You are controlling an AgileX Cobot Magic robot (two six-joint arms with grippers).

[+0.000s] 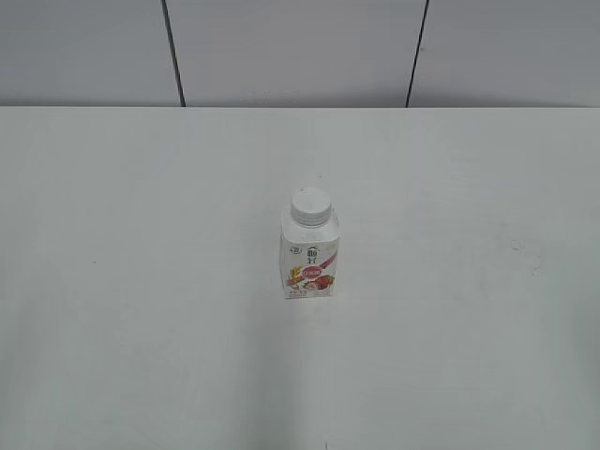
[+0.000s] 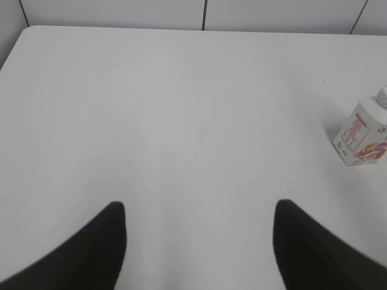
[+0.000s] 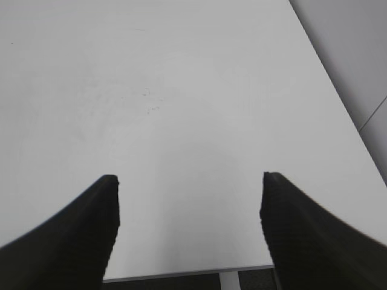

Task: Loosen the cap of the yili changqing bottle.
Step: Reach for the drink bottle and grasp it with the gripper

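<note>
The yili changqing bottle stands upright near the middle of the white table, its red-pink label facing the exterior camera. The white cap sits on its neck. The bottle also shows at the right edge of the left wrist view, with only a sliver of the cap in frame. My left gripper is open and empty, well to the left of the bottle. My right gripper is open and empty above the table's near edge. Neither gripper shows in the exterior view.
The white table fills all the views. A grey panelled wall runs behind its far edge. The right wrist view shows the table's right edge and its front edge with a leg below.
</note>
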